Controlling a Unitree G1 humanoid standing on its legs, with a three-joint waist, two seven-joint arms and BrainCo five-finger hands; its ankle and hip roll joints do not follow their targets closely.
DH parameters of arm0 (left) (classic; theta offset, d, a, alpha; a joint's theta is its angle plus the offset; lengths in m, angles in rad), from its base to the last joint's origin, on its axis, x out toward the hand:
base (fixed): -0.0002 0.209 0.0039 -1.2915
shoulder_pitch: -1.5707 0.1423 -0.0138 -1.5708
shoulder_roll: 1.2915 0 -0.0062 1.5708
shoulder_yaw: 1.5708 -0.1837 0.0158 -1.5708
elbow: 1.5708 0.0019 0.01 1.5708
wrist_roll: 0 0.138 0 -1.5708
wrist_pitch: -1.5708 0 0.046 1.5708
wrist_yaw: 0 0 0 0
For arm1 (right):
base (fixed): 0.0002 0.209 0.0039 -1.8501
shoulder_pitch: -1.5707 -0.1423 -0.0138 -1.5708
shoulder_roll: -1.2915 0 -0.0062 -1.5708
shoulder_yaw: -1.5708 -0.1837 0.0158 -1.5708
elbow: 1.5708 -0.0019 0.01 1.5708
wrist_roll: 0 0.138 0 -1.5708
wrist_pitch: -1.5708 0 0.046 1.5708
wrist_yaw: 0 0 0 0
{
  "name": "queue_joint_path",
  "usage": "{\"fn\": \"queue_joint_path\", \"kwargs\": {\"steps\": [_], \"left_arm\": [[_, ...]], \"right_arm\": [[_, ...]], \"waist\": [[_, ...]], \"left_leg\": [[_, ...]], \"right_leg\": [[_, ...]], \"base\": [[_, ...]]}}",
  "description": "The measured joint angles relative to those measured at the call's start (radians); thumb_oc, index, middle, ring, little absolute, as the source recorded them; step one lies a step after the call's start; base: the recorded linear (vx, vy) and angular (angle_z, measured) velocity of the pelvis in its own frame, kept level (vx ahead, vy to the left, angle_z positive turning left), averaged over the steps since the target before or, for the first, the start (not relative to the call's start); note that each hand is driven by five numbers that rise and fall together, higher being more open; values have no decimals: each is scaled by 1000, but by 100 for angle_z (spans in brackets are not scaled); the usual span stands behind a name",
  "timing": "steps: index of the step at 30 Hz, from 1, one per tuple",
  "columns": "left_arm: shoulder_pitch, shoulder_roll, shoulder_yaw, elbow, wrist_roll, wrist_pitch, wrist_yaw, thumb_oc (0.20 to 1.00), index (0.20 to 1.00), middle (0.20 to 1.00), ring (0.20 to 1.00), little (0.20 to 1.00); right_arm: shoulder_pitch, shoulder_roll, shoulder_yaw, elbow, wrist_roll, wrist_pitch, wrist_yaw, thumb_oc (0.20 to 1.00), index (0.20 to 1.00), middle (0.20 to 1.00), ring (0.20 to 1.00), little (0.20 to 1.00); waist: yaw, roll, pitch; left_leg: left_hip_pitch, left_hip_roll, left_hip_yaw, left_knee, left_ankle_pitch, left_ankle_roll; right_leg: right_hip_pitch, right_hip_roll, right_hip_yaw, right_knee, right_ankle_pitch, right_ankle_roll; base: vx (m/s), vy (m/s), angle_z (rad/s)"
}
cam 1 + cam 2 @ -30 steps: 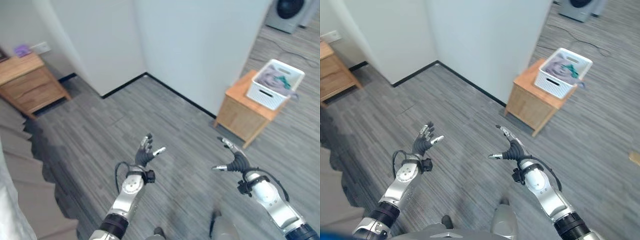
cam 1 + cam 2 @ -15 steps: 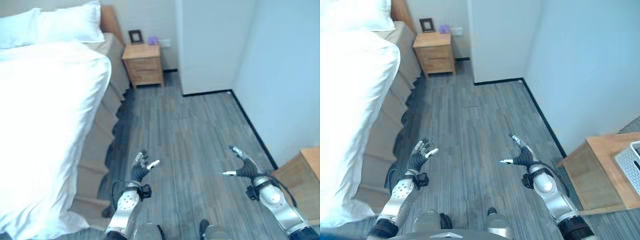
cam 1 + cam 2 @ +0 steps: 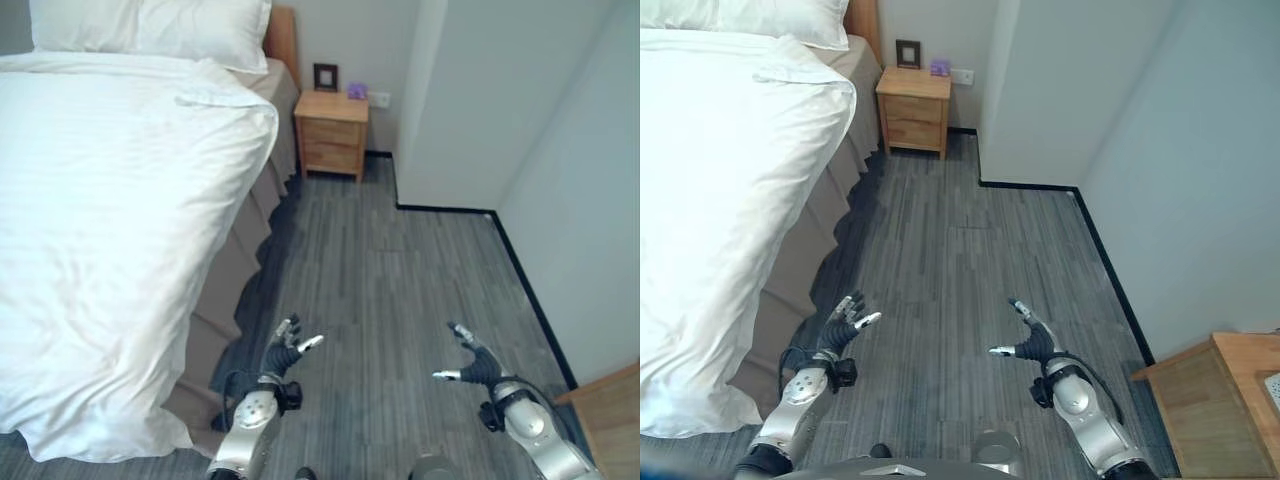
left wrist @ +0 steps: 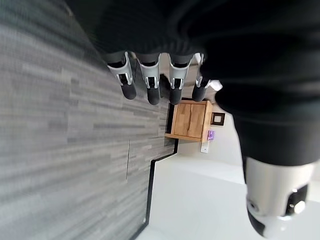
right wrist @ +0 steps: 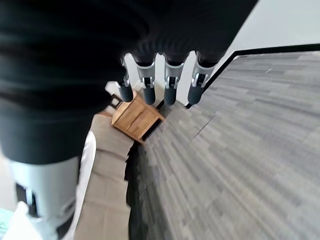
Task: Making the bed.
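The bed [image 3: 250,260] is seen at 9–11 o'clock, covered w/ a white duvet [image 3: 110,230] that is spread over the top and hangs down the near side, its lower edge reaching close to the floor [image 3: 400,300] at approx. 8 o'clock. A beige bed skirt [image 3: 225,290] is exposed along the side facing the robot. Two white pillows [image 3: 150,25] are laid at the head, at 11 o'clock, against a wooden headboard [image 3: 283,35]. One duvet corner near the pillows is folded back. A wooden nightstand [image 3: 332,132] is placed just beside the bed head at 12 o'clock, w/ a small dark picture frame [image 3: 325,76] and a small purple item [image 3: 356,91] on top. A white wall [image 3: 470,100] corner is seen at 1 o'clock. Part of a wooden cabinet [image 3: 1210,400] is seen at 4 o'clock. The left robot hand [image 3: 284,349] is held over the grey floor at 7 o'clock, near the bed skirt but apart from it, fingers spread apart and relaxed, nothing held. The right robot hand [image 3: 474,362] is held at 5 o'clock, well apart from the bed, fingers and thumb apart, nothing held.
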Motion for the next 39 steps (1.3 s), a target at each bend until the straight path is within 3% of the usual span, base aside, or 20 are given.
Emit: {"fn": "queue_joint_path", "kwargs": {"steps": [2,4,6,12,15,20,21,22,23,24,27,28,29,31,33,34,35,36,38,39], "left_arm": [[-1,9,-2,-1,0,-1,-1,1000,1000,1000,1000,1000],[-3,5,-10,-4,1,-1,-4,1000,1000,1000,1000,1000],[2,-2,-12,-4,2,-1,-5,1000,1000,1000,1000,1000],[51,-13,-22,-81,11,-2,-26,1000,1000,1000,1000,1000],[57,-31,-45,-84,19,-2,-48,1000,1000,1000,1000,1000],[57,-44,-43,-82,48,-2,-49,1000,1000,1000,1000,1000],[24,-51,-55,14,90,-11,-66,1000,1000,1000,1000,1000],[-26,-58,-77,102,113,-7,-79,1000,1000,1000,1000,1000],[-51,-50,-89,84,146,70,-77,1000,1000,1000,1000,1000],[39,4,-60,-114,173,61,-76,1000,1000,1000,1000,1000],[45,32,17,-186,220,30,-38,1000,1000,1000,1000,1000],[34,27,72,-215,255,37,0,1000,1000,1000,1000,1000],[11,30,108,-226,262,37,15,1000,1000,1000,1000,1000],[-53,44,128,-231,289,29,38,1000,1000,1000,1000,1000],[-100,46,73,-220,294,27,46,1000,1000,1000,1000,1000],[-108,34,40,-187,316,30,45,1000,1000,1000,1000,1000],[-105,34,16,-164,328,35,44,1000,1000,1000,1000,1000],[-96,29,19,-163,329,36,50,1000,1000,1000,1000,1000],[-96,26,29,-161,328,36,65,1000,1000,1000,1000,1000],[-135,21,33,-128,328,38,72,1000,1000,1000,1000,1000]], "right_arm": [[23,2,6,-2,0,-3,0,1000,1000,1000,1000,1000],[43,0,-3,-2,6,-4,0,1000,1000,1000,1000,1000],[50,0,-4,6,11,-6,1,1000,1000,1000,1000,1000],[90,3,-50,14,59,-8,4,1000,1000,1000,1000,1000],[110,-5,-103,13,61,-8,1,1000,1000,1000,1000,1000],[109,-12,-112,22,96,-8,-1,1000,1000,1000,1000,1000],[43,-7,-98,212,260,-59,18,1000,1000,1000,1000,1000],[-52,13,-97,431,342,-55,35,1000,1000,1000,1000,1000],[-85,73,-141,541,431,52,-4,1000,1000,1000,1000,1000],[3,119,-140,349,468,27,1,1000,1000,1000,1000,1000],[56,166,-104,240,406,-24,2,1000,1000,1000,1000,1000],[120,91,-112,-22,312,28,6,1000,1000,1000,1000,1000],[112,9,-117,-152,266,21,9,1000,1000,1000,1000,1000],[64,-46,-219,-177,194,-33,-2,1000,1000,1000,1000,1000],[10,-66,-281,-137,153,-22,-23,1000,1000,1000,1000,1000],[-35,-67,-270,-62,136,-16,-31,1000,1000,1000,1000,1000],[-39,-58,-241,-33,114,-9,-28,1000,1000,1000,1000,1000],[-31,-35,-223,-38,113,-9,-27,1000,1000,1000,1000,1000],[-20,15,-195,-61,116,-22,-34,1000,1000,1000,1000,1000],[-33,20,-177,-66,116,-19,-35,1000,1000,1000,1000,1000]], "waist": [[-16,-13,3],[-22,-13,2],[-19,-14,1],[-29,24,-30],[-53,57,-56],[-70,69,-100],[-24,73,-106],[21,76,-115],[66,72,-124],[86,45,-137],[89,49,-132],[78,62,-121],[61,59,-112],[49,30,-106],[14,6,-78],[11,6,-72],[10,18,-62],[10,15,-60],[-13,29,-49],[-36,36,-26]], "left_leg": [[-9,-17,-48,0,-7,5],[-20,-43,-82,0,-7,6],[-21,-63,-92,0,-7,7],[5,-55,-113,-1,-38,-4],[7,-30,-131,-1,-38,-16],[33,-13,-130,-1,-48,-21],[34,-1,-117,0,-45,-15],[35,8,-102,0,-48,-19],[24,20,-83,4,-47,-18],[-6,25,-78,2,-42,-33],[-18,42,-66,7,-31,-62],[-24,42,-57,1,-35,-68],[-26,41,-52,1,-36,-68],[-12,31,-48,3,-44,-58],[-17,34,-54,15,-66,-29],[-12,37,-51,16,-64,-28],[3,43,-60,16,-56,-14],[0,45,-69,18,-56,-13],[-40,53,-114,30,-57,-11],[-71,52,-154,69,-90,-31]], "right_leg": [[6,69,84,-148,6,-10],[23,97,108,-234,31,-42],[58,90,109,-308,71,-74],[190,62,32,-538,276,-57],[204,85,0,-534,266,-74],[226,102,0,-538,248,-86],[226,80,-132,-539,239,-96],[223,63,-229,-537,236,-93],[210,32,-318,-506,218,-75],[159,23,-356,-481,232,-82],[158,49,-351,-514,270,-99],[155,49,-351,-517,274,-98],[156,49,-347,-521,277,-95],[166,43,-345,-509,265,-76],[98,-12,-359,-320,198,15],[28,-30,-320,-174,213,3],[-31,-37,-271,-67,214,18],[-59,-10,-223,-48,171,11],[-98,69,-202,-201,109,-22],[-78,87,-237,-521,105,-20]], "base": [[37,31,62],[37,11,69],[86,-20,37],[77,5,7],[65,13,20],[23,23,0],[-8,56,-29],[3,92,-43],[10,108,-37],[6,106,-17],[28,120,-15],[39,124,-17],[73,158,-13],[117,190,0],[112,67,36],[333,56,37],[278,28,21],[566,-48,31],[668,-166,66],[395,-119,79]]}}
